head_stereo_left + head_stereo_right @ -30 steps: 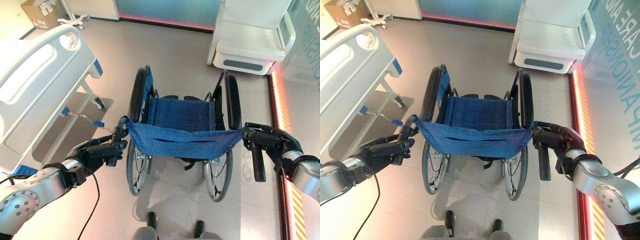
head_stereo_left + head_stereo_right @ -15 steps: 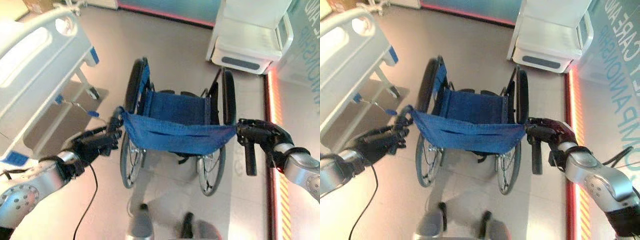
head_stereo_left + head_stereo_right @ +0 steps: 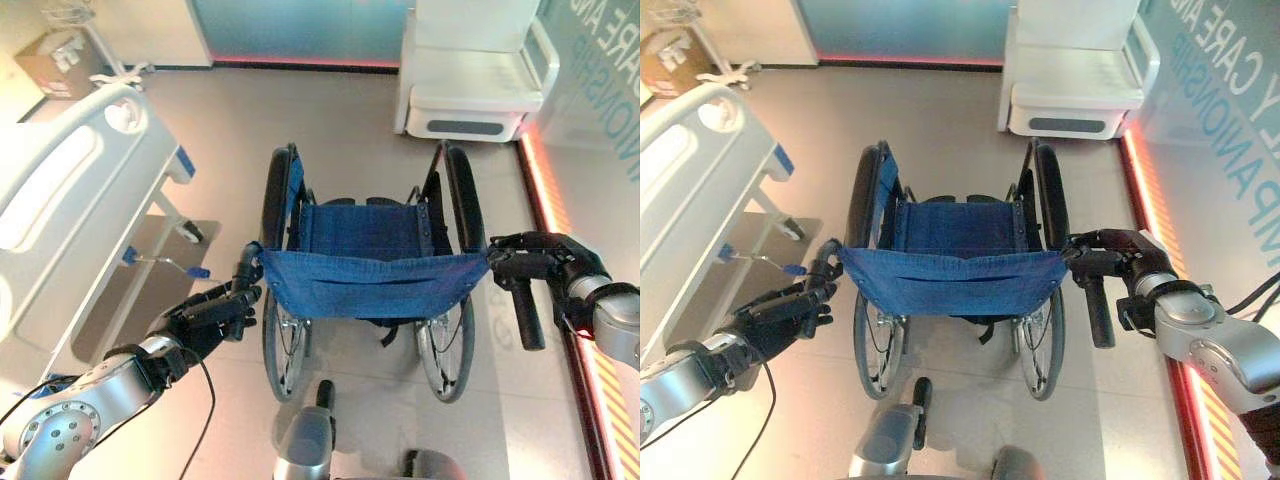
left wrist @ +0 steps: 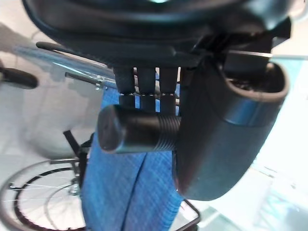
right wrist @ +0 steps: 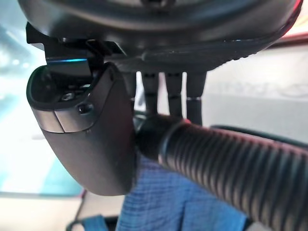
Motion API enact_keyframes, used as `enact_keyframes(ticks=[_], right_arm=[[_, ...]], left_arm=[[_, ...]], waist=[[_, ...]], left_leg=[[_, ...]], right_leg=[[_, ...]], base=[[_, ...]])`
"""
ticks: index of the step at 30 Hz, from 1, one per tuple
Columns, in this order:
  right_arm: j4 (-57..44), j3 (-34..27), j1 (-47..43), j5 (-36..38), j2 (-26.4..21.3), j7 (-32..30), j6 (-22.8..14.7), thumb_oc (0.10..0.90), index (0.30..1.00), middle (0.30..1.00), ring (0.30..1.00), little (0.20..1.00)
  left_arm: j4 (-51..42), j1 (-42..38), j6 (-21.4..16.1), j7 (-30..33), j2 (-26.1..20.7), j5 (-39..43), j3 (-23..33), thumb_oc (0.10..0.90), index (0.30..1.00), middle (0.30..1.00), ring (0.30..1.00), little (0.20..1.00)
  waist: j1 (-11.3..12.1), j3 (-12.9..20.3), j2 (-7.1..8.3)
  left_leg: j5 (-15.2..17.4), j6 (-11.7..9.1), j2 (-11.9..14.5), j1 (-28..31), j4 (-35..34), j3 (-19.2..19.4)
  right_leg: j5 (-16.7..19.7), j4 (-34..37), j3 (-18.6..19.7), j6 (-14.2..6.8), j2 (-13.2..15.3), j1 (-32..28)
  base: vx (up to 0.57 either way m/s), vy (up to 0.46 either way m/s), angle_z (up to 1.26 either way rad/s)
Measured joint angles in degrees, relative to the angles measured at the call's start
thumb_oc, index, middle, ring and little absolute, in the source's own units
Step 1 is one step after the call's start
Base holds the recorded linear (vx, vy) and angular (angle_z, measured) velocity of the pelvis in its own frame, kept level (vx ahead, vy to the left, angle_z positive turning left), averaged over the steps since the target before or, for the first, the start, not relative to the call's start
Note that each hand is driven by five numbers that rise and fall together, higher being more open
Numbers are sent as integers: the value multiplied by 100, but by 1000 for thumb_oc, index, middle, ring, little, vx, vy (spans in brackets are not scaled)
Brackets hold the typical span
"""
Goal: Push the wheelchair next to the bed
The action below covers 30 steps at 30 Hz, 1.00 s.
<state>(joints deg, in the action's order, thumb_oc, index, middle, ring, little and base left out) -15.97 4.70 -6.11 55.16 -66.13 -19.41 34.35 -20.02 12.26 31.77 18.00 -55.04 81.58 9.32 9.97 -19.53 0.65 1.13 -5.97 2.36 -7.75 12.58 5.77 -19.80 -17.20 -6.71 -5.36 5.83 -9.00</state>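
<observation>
The wheelchair (image 3: 370,280) has a blue cloth seat and back, black armrests and spoked wheels, and stands on the floor straight ahead, facing away from me. The white and grey bed (image 3: 70,200) lies to its left, a gap of floor between them. My left hand (image 3: 210,315) is curled round the black left push handle (image 4: 134,129), which runs between thumb and fingers. My right hand (image 3: 565,272) is shut on the ribbed right push handle (image 5: 226,163), whose grip hangs down past the hand (image 3: 525,315).
A crank rod with blue ends (image 3: 165,263) sticks out under the bed toward the wheelchair. A white cabinet-like unit (image 3: 470,75) stands far ahead on the right. A red-lit strip (image 3: 570,300) runs along the right wall. A cardboard box (image 3: 60,62) sits far left.
The camera has swayed and tilted, shifting the whole picture. Both hands have kept their hold on the push handles. The wheelchair stands about as far from the bed as before.
</observation>
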Motion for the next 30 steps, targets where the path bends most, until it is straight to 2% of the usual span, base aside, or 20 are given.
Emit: enact_keyframes(ticks=[3, 5, 6, 8, 10, 11, 13, 15, 16, 17, 19, 20, 21, 22, 23, 25, 26, 28, 29, 30], right_arm=[[-13, -1, 130, 142, 171, -1, 69, 400, 300, 300, 300, 300], [-55, -5, 167, 174, 176, -2, 114, 400, 300, 300, 300, 300], [-57, -5, 117, 176, 170, -19, 115, 400, 300, 300, 300, 300], [-73, -48, 51, 176, 259, -177, 109, 400, 300, 300, 300, 300], [-58, -9, 2, 176, 270, -210, 109, 400, 300, 300, 300, 300], [-50, 9, -28, 177, 279, -210, 108, 400, 300, 300, 300, 300], [-111, 16, -130, 179, 263, -211, 100, 400, 300, 300, 300, 300], [-148, 27, -400, 182, 190, -210, 96, 400, 300, 300, 300, 300], [-160, 24, -581, 182, 107, -209, 71, 400, 300, 300, 300, 300], [-156, 9, -664, 180, 103, -209, 54, 400, 300, 300, 300, 300], [-190, 2, -816, 191, -15, -213, -5, 400, 300, 300, 300, 300], [-193, -21, -852, 240, -35, -219, -6, 400, 300, 300, 300, 300], [-190, -18, -863, 288, -56, -225, 0, 400, 300, 300, 300, 300], [-161, -19, -898, 377, -86, -262, 27, 400, 300, 300, 300, 300], [-176, -18, -889, 386, -92, -266, 41, 400, 300, 300, 300, 300], [-252, -5, -889, 479, -149, -264, 199, 400, 300, 300, 300, 300], [-227, 6, -881, 684, -149, -254, 360, 400, 300, 300, 300, 300], [40, 11, -1011, 853, -104, -155, 444, 400, 300, 300, 300, 300], [112, 58, -1043, 844, -90, -148, 445, 400, 300, 300, 300, 300], [205, 188, -1166, 837, -176, -131, 477, 400, 300, 300, 300, 300]], left_arm=[[150, -121, 64, -159, -67, -100, 85, 400, 300, 300, 300, 300], [173, -118, 135, -253, -135, -107, 184, 400, 300, 300, 300, 300], [236, -184, 186, -312, -120, -110, 216, 400, 300, 300, 300, 300], [347, -401, 304, -403, -138, -157, 219, 400, 300, 300, 300, 300], [409, -500, 346, -439, -131, -198, 208, 400, 300, 300, 300, 300], [415, -499, 349, -439, -147, -206, 208, 400, 300, 300, 300, 300], [455, -498, 342, -449, -168, -237, 223, 400, 300, 300, 300, 300], [600, -574, 296, -508, -129, -268, 234, 400, 300, 300, 300, 300], [760, -731, 290, -569, -105, -270, 206, 400, 300, 300, 300, 300], [832, -805, 287, -601, -110, -271, 192, 400, 300, 300, 300, 300], [1033, -1058, 201, -623, -48, -274, 70, 400, 300, 300, 300, 300], [1111, -1146, 135, -633, -32, -272, 33, 400, 300, 300, 300, 300], [1144, -1198, 106, -629, -1, -274, 2, 400, 300, 300, 300, 300], [1177, -1288, 92, -596, 2, -285, -43, 400, 300, 300, 300, 300], [1158, -1272, 91, -593, -6, -290, -37, 400, 300, 300, 300, 300], [1044, -1068, 94, -606, -101, -288, 83, 400, 300, 300, 300, 300], [992, -998, 96, -609, -247, -285, 123, 400, 300, 300, 300, 300], [975, -1039, 90, -586, -170, -285, 120, 400, 300, 300, 300, 300], [932, -988, 142, -586, -166, -280, 93, 400, 300, 300, 300, 300], [917, -950, 231, -586, -172, -278, 79, 400, 300, 300, 300, 300]], waist=[[-42, 156, 250], [-78, 250, 403], [-156, 244, 383], [-303, 272, 365], [-383, 278, 379], [-414, 267, 356], [-380, 232, 155], [-411, 136, -146], [-491, 37, -319], [-543, 5, -372], [-723, -61, -351], [-788, -130, -220], [-820, -177, -200], [-916, -393, -166], [-970, -455, -134], [-901, -516, -82], [-927, -386, 194], [-1064, -342, 308], [-995, -250, 191], [-1041, -103, 37]], left_leg=[[81, 335, -155, -79, 470, 99], [199, 760, -354, -96, 621, 145], [317, 904, -418, -197, 733, 107], [415, 995, -505, -218, 685, 93], [334, 1114, -608, -32, 466, -43], [222, 1114, -658, 38, 308, -200], [4, 1059, -634, 385, -351, -945], [-140, 935, -445, 463, -517, -1267], [-115, 898, -433, 453, -514, -1588], [-134, 856, -442, 404, -484, -1678], [36, 821, -657, 252, -166, -1875], [212, 742, -809, 269, -5, -1962], [345, 724, -796, 315, 10, -1963], [401, 781, -680, 595, -31, -1911], [447, 871, -657, 674, -25, -1916], [642, 765, -497, 719, 118, -1932], [739, 602, -467, 737, 79, -1878], [960, 444, -484, 316, 1858, -1533], [1243, 328, -450, 164, 2986, -1243], [1210, 228, -394, 205, 3319, -1150]], right_leg=[[-21, 193, 25, -125, 133, -138], [-69, 48, -43, -351, 279, -136], [-111, -599, -54, -437, 365, 115], [166, -2164, 76, -877, 553, 927], [408, -2815, 45, -643, 584, 1272], [324, -2790, 11, -509, 521, 1292], [14, -1823, -263, 73, 69, 1414], [33, -799, -311, 167, -371, 1548], [202, -342, -164, 180, -542, 1711], [430, -67, -95, 113, -566, 1746], [1104, 356, 160, -59, -312, 1929], [1629, 113, 126, -199, 50, 1906], [1562, -159, 117, -12, 139, 1904], [1264, -1278, 90, -108, 239, 2245], [1172, -1446, 71, -174, 282, 2355], [1153, -801, 94, -260, 279, 2306], [1267, -450, 73, -269, 427, 2172], [1333, -415, -299, -160, 450, 2052], [1363, -346, -511, 144, 354, 1920], [1268, -450, -632, 303, 237, 1938]], base=[[348, 234, -16], [282, 211, -15], [233, 159, -3], [296, 155, -3], [230, 30, -3], [194, -51, -14], [163, -90, -45], [244, -187, -34], [401, -287, 1], [478, -289, 33], [452, -227, 58], [421, -167, 67], [738, -296, 91], [572, -224, 69], [724, -289, 75], [476, -190, 66], [445, -144, 109], [407, -148, 93], [336, -197, 49], [361, -215, 57]])
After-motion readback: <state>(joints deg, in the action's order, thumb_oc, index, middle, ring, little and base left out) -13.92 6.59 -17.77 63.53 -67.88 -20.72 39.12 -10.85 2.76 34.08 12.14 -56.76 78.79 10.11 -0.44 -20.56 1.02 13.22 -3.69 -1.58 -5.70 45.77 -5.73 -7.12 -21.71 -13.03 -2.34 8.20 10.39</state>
